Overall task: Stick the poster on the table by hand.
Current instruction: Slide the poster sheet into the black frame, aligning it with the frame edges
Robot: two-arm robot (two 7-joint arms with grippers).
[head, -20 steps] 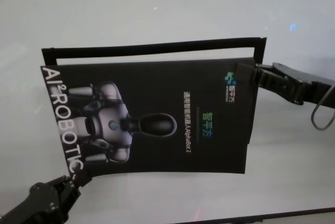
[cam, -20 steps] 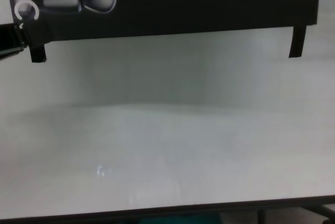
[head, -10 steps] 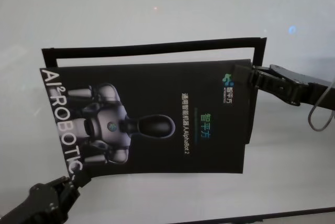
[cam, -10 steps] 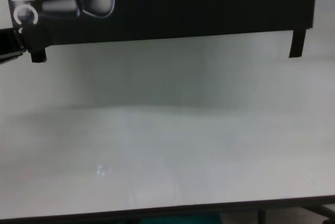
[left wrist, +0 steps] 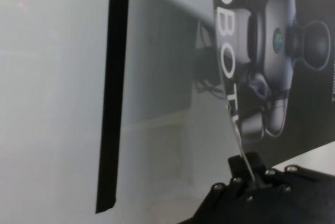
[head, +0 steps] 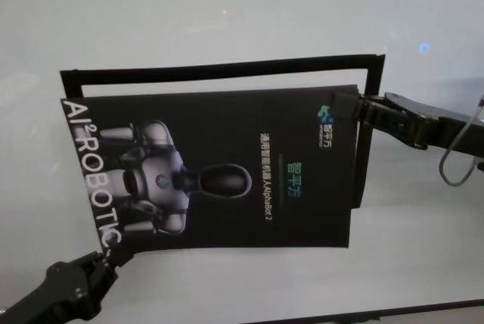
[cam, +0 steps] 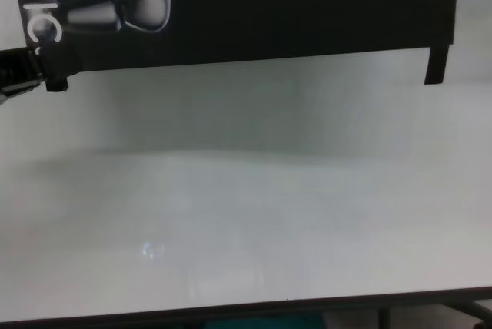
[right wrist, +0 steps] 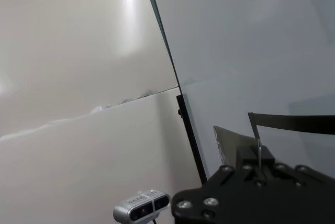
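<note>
Poster [head: 227, 180] hangs stretched between two grippers above the table [head: 227, 21], black and glossy with a grey-white robot picture and white lettering down its left edge. The left gripper [head: 102, 262] has its jaws pressed together on the sheet's near left corner; the left wrist view shows the thin edge of the sheet running straight into the clamp. The right gripper [head: 349, 106] pinches the far right corner in the same way, and the right wrist view shows a sliver of sheet caught between its jaws.

Holding opposite corners looks deliberate: it keeps the sheet taut along its diagonal, so it stays fairly flat and can be lowered as one plane. Even so, the left edge curls a little near the clamp.

A thin black frame [head: 219, 65] lies on the table beneath, its far bar and right side showing past the poster's edges. It seems to mark where the sheet belongs. In the chest view the poster's near edge sits clear of the white surface and casts a soft shadow below it, so I judge the sheet is not yet down.

What remains, as I read it, is to line the edges up inside the frame and lower the sheet without wrinkling it.
</note>
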